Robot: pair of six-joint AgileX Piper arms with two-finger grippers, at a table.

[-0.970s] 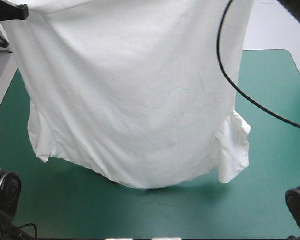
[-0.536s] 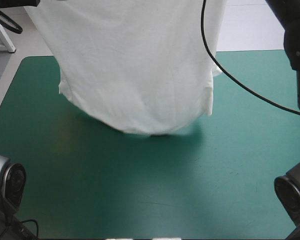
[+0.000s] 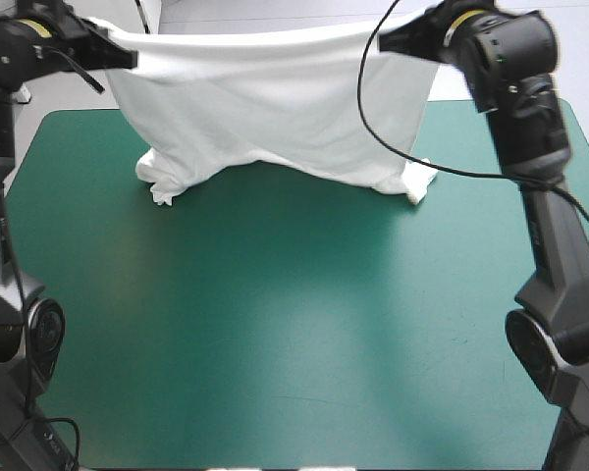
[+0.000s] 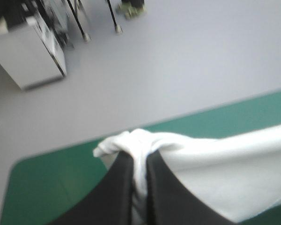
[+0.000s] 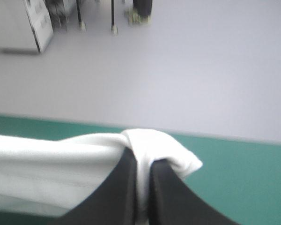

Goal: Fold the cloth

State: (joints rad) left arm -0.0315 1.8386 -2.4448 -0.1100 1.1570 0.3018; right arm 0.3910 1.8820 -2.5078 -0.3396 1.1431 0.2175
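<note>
The white T-shirt (image 3: 270, 108) hangs as a stretched sheet over the table's far edge, its collar end and sleeves resting crumpled on the teal-green cover. My left gripper (image 3: 128, 57) holds one upper corner at the far left, shut on the T-shirt (image 4: 225, 164), with cloth bunched between its black fingers (image 4: 119, 187). At the far right my right gripper (image 3: 385, 41) is shut on the other upper corner of the T-shirt (image 5: 51, 173), a fold of cloth wrapped over its fingers (image 5: 166, 192). The upper edge runs taut between the two grippers.
The teal-green cover (image 3: 294, 324) lies bare from the T-shirt's collar end to the near edge. Beyond the table's far edge is pale floor (image 4: 178, 61). Both arms reach up along the table's left and right sides.
Both grippers have carried the T-shirt away toward the far edge and lowered it. Its collar end, which hung free just before, now touches the cover and crumples.
</note>
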